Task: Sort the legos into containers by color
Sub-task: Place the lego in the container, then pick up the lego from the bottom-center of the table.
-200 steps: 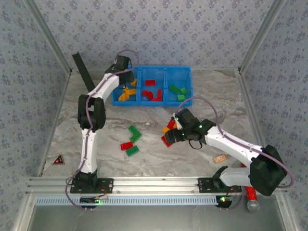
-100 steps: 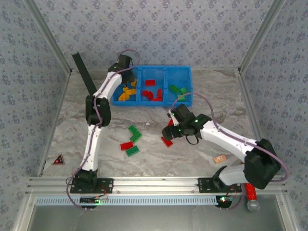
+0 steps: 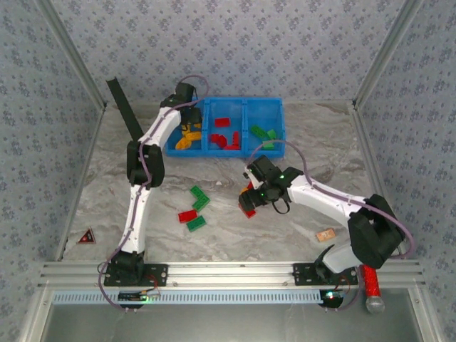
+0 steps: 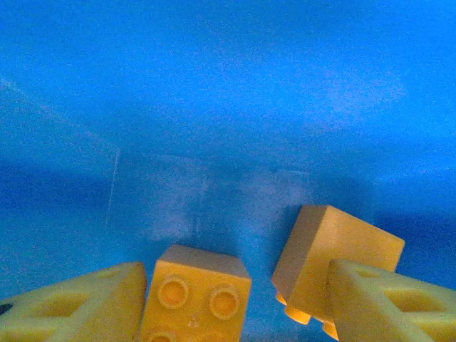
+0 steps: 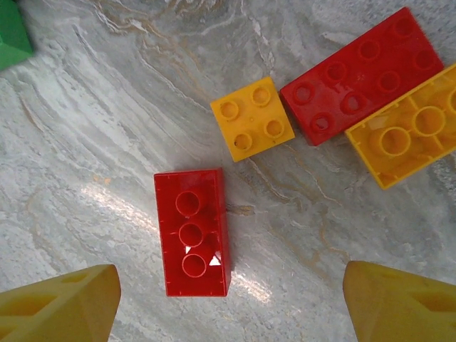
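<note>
My left gripper (image 3: 187,117) hangs inside the left compartment of the blue bin (image 3: 242,100), its jaws open. Between its fingers lies a yellow lego (image 4: 196,293), close to the left finger (image 4: 78,306); a second yellow lego (image 4: 335,260) lies tilted by the right finger. The middle compartment holds red legos (image 3: 226,139), the right one green legos (image 3: 262,133). My right gripper (image 5: 231,306) is open just above the table, over an upside-down red lego (image 5: 191,231). Beyond it lie a small yellow lego (image 5: 252,128), a long red lego (image 5: 363,75) and a larger yellow lego (image 5: 413,139).
Three green legos (image 3: 199,194) and a red lego (image 3: 187,215) lie left of the right gripper (image 3: 249,201). A small tan block (image 3: 325,234) sits at the right front, a red glittery cylinder (image 3: 371,291) off the front rail, a triangular marker (image 3: 87,236) at the left front.
My left gripper's jaws have spread apart inside the left compartment, letting go of the yellow lego. The right arm has moved only slightly, keeping its open gripper over the red lego.
</note>
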### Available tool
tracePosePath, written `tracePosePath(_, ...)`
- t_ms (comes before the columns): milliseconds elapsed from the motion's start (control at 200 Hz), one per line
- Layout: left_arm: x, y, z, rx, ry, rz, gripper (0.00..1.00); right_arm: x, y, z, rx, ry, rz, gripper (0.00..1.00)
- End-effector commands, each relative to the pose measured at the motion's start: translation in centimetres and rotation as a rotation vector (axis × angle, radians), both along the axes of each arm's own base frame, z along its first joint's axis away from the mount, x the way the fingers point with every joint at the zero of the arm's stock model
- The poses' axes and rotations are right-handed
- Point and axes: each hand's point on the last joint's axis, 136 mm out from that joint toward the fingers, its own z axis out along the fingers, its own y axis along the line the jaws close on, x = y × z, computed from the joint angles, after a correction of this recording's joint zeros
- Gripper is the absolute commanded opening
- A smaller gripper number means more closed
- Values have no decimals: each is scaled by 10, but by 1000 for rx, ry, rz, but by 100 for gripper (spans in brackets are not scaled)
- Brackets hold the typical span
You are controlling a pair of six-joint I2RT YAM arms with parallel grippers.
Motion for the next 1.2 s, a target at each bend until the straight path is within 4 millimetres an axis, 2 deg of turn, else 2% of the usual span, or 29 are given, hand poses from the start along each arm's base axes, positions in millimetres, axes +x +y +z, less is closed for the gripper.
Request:
tracePosePath(0, -4, 4, 69, -19, -93, -18, 70, -5, 6, -7, -32, 25, 52, 84)
tracePosePath(110, -11, 0, 100, -41, -140, -60, 72, -8, 8, -18, -63, 40, 64, 84)
tracePosePath(235, -15, -9, 148, -74, -226, -129, 73, -12, 11, -25, -77, 50, 73, 84)
tracePosePath(420, -47, -8, 192, -90, -242, -181, 75, -16, 14, -40, -121, 68, 83, 83)
tracePosePath(575, -71, 0, 224, -69, -319, -194, 83, -20, 14, -55, -138, 98, 85, 83)
tracePosePath(710, -95, 14, 246, -28, -367, -189, 86, -22, 11, -67, -156, 114, 77, 82)
tracePosePath(770, -106, 22, 252, -17, -372, -166, 86, -23, 11, -71, -160, 119, 76, 82)
tracePosePath(805, -113, 25, 243, -10, -345, -162, 86, -22, 12, -73, -162, 118, 76, 81)
tracePosePath(930, -140, 32, 243, -25, -355, -150, 85, -20, 13, -77, -174, 116, 73, 76)
tracePosePath(1119, -183, 48, 242, -48, -370, -97, 85, -17, 16, -76, -185, 115, 91, 57)
tracePosePath(1194, -203, 54, 235, -67, -354, -71, 85, -16, 16, -72, -191, 111, 104, 48)
